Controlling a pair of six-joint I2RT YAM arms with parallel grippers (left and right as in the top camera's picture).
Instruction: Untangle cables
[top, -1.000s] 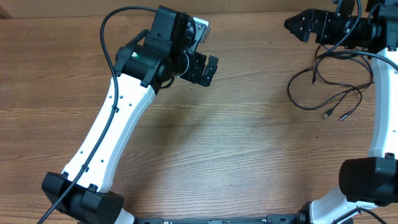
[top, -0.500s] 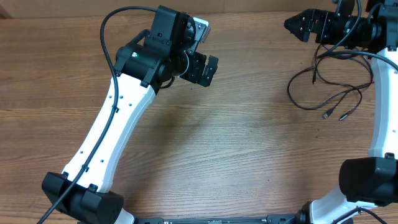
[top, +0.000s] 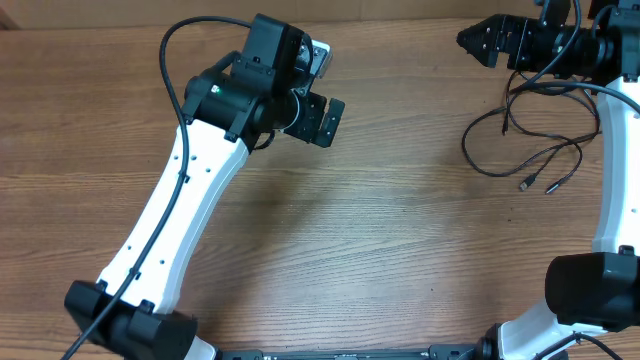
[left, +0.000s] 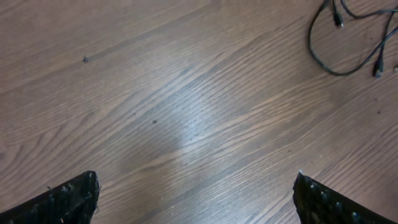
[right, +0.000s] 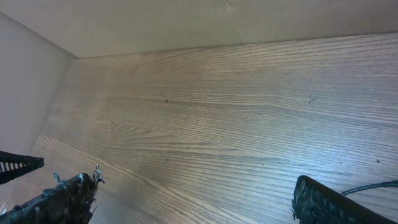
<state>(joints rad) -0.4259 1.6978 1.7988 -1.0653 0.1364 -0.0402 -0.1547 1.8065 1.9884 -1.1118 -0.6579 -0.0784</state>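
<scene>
Cables (top: 540, 160) lie toward the table's (top: 400, 250) far right, wide wood alongside.

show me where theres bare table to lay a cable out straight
The widest bare wood is the middle of the table, between the left arm and the cables. The far-left corner beyond that arm is also bare. It is crowded on the right side, where the cables loop against the right arm.
</scene>
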